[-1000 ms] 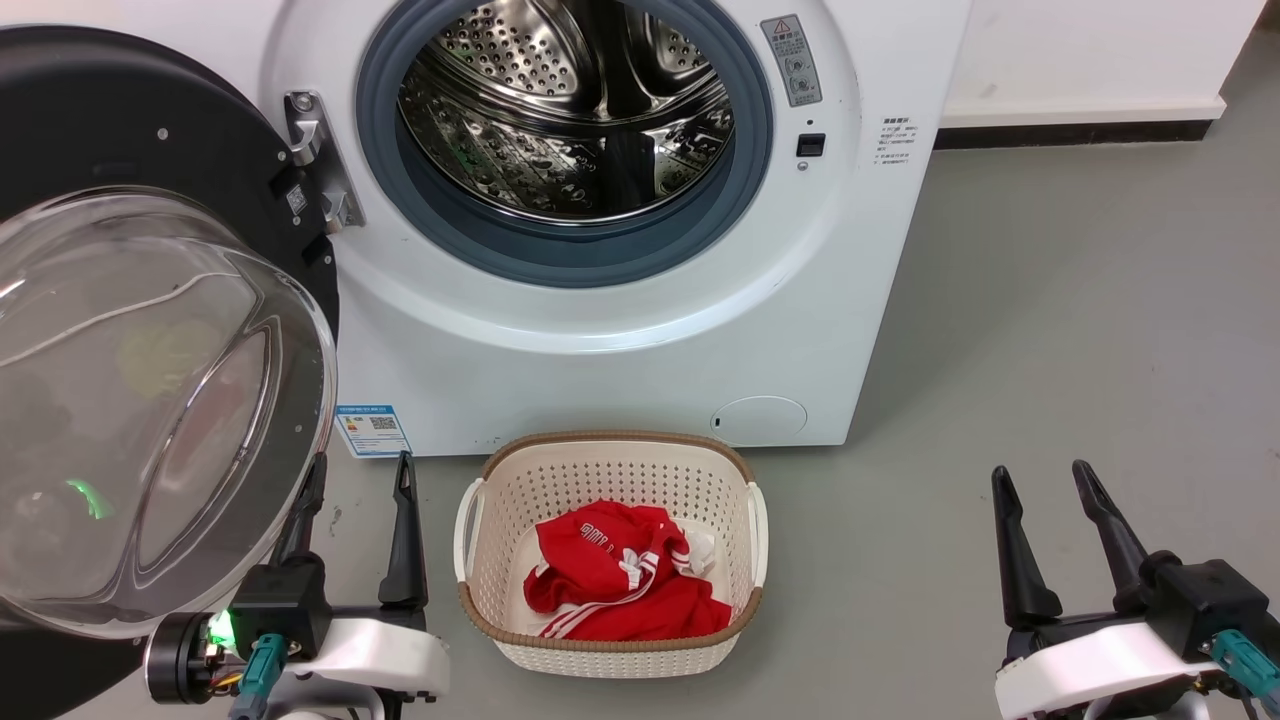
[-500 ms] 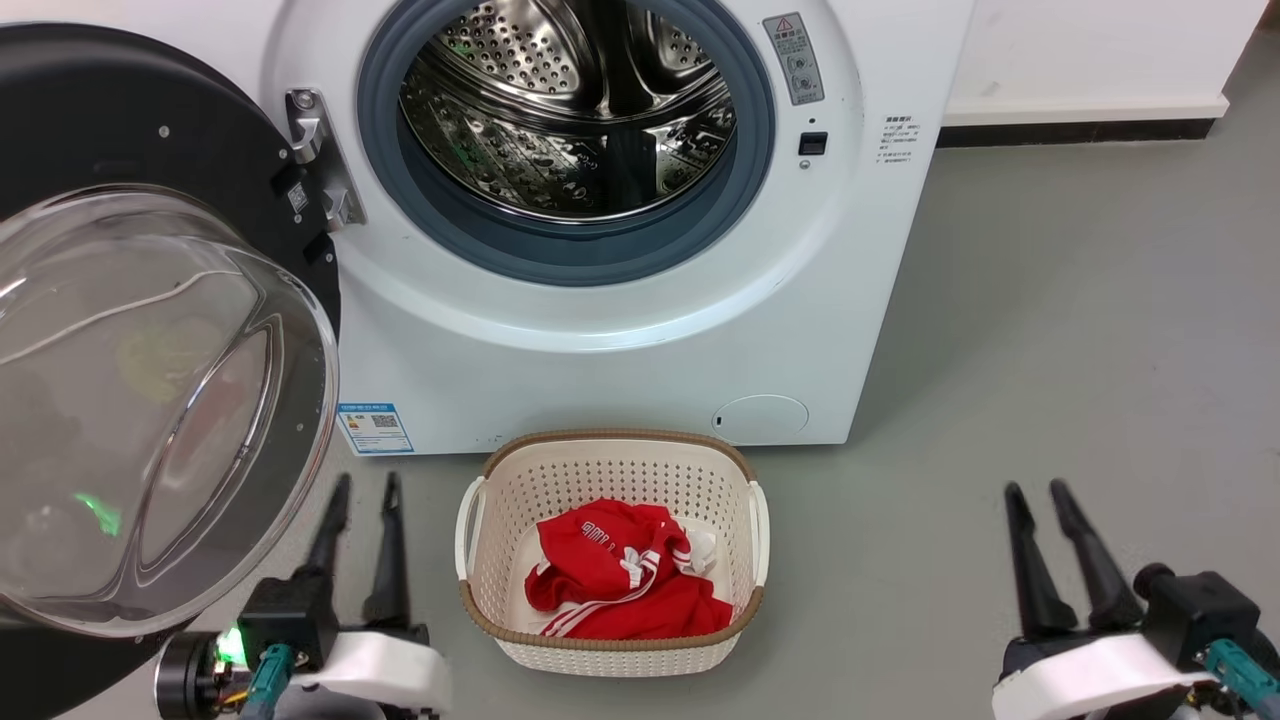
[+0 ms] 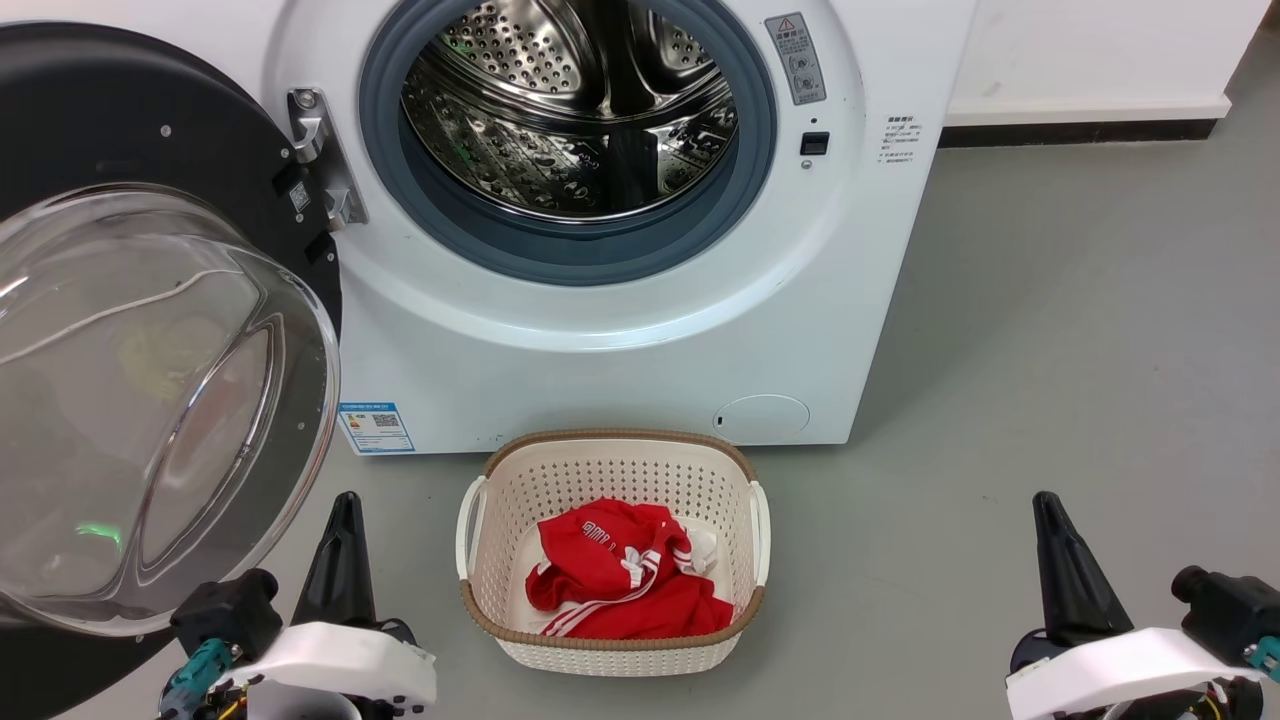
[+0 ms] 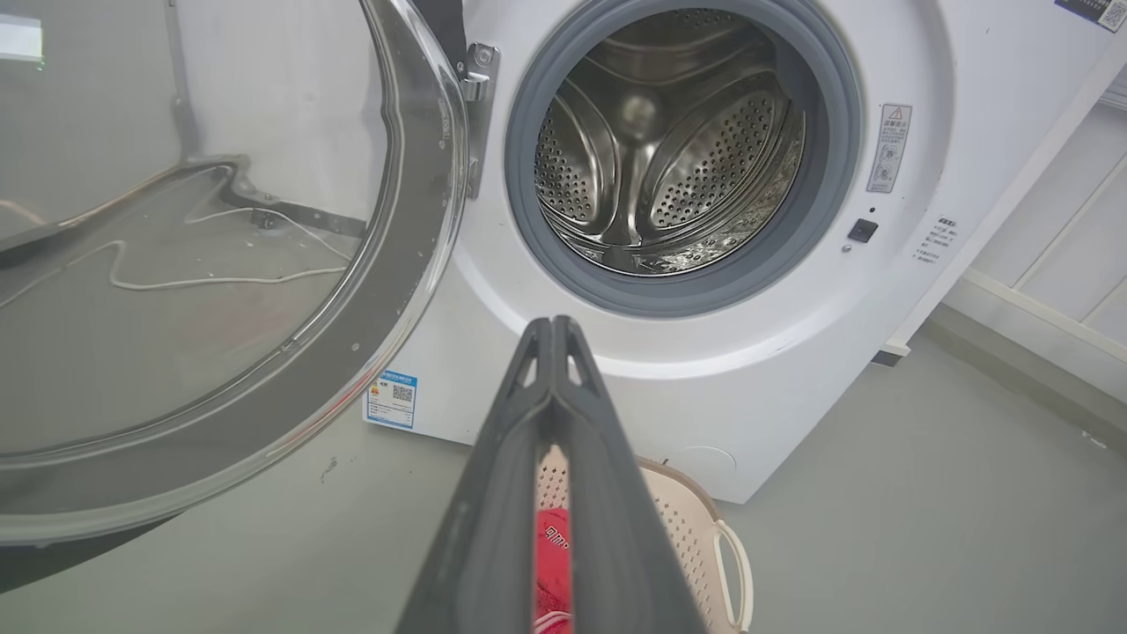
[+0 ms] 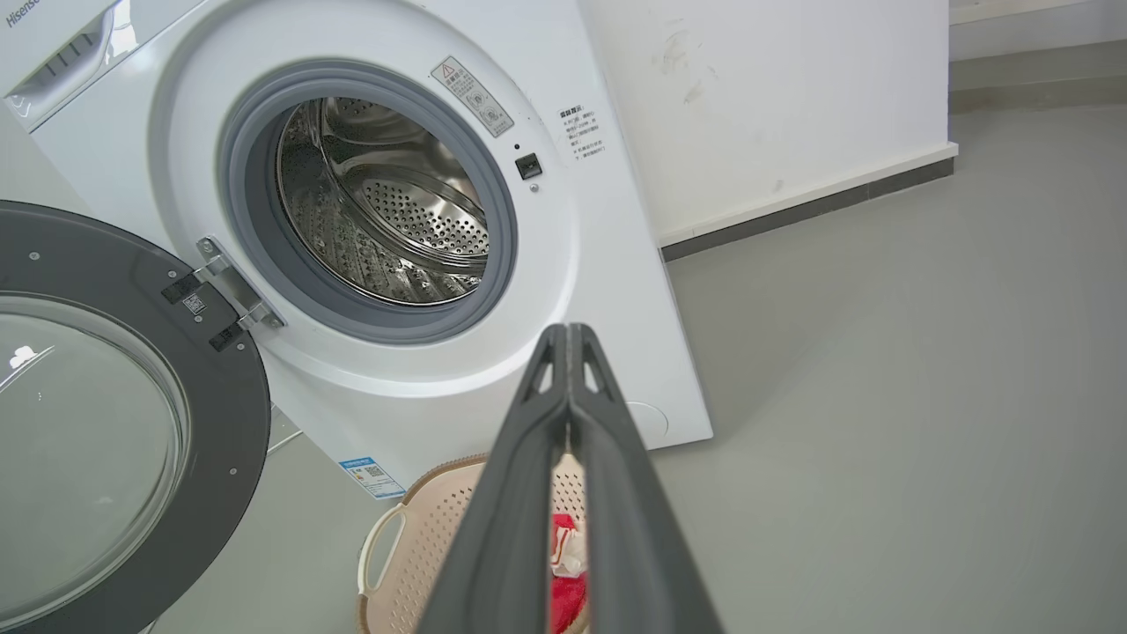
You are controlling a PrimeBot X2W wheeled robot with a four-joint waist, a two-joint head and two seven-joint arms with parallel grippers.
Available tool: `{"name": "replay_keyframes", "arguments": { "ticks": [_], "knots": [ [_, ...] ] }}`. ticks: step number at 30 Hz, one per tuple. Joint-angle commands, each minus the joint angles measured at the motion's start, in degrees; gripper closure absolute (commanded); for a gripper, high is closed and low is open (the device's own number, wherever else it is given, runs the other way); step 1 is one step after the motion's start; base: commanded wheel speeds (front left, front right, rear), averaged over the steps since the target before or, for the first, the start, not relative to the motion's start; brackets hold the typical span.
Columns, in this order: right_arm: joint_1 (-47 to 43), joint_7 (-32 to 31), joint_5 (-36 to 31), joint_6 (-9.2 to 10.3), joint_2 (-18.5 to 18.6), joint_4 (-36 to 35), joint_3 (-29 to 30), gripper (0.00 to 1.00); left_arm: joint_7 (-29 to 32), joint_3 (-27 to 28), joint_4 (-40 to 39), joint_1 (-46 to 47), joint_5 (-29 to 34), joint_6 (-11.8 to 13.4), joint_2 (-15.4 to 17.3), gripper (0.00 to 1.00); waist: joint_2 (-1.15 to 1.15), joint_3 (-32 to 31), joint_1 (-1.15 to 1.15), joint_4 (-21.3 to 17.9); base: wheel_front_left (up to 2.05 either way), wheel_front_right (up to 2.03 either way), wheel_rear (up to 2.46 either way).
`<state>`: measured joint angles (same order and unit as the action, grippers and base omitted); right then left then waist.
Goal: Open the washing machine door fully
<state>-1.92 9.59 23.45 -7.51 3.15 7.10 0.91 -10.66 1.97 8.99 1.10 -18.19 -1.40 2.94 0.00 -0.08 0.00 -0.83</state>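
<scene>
The washing machine door (image 3: pixel 150 330) stands swung wide to the left on its metal hinge (image 3: pixel 322 160), black rim and bulging clear glass bowl facing me. It also shows as the door (image 4: pixel 220 264) in the left wrist view and the door (image 5: pixel 106 458) in the right wrist view. The steel drum (image 3: pixel 570 110) lies exposed inside its grey gasket. My left gripper (image 3: pixel 346 505) is shut and empty at the lower left, just right of the glass bowl and apart from it. My right gripper (image 3: pixel 1046 505) is shut and empty at the lower right, over bare floor.
A cream laundry basket (image 3: pixel 610 455) holding a red garment (image 3: pixel 620 585) sits on the grey floor right in front of the machine, between my arms. A white wall with a dark skirting (image 3: pixel 1080 130) runs behind on the right. Open floor spreads to the right.
Both grippers went from open to shut, fingers coming together, and both arms drew back toward the bottom edge. The door and basket stayed where they were.
</scene>
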Motion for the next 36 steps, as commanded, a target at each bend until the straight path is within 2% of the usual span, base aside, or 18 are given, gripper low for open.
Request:
{"name": "replay_keyframes", "arguments": {
  "ticks": [1,17,36],
  "knots": [
    [1.9,-0.4,2.8,0.0,0.5,-0.5,0.1,1.0,0.5,0.2,-0.7,1.7,-2.8,-0.3,0.2,1.0,0.0,0.0,0.0,0.0,0.0,0.0,0.0],
    [3.4,-3.3,18.0,0.01,0.9,1.1,0.6,1.0,4.0,1.0,0.4,2.5,-18.6,-1.6,0.1,1.0,0.0,0.0,0.0,0.1,0.0,0.0,0.0],
    [4.7,-6.2,32.1,0.01,1.1,2.6,1.3,1.0,7.5,2.0,1.6,3.4,-33.4,-2.9,0.1,1.0,0.0,0.1,0.0,0.3,0.0,0.0,0.0]
  ]
}}
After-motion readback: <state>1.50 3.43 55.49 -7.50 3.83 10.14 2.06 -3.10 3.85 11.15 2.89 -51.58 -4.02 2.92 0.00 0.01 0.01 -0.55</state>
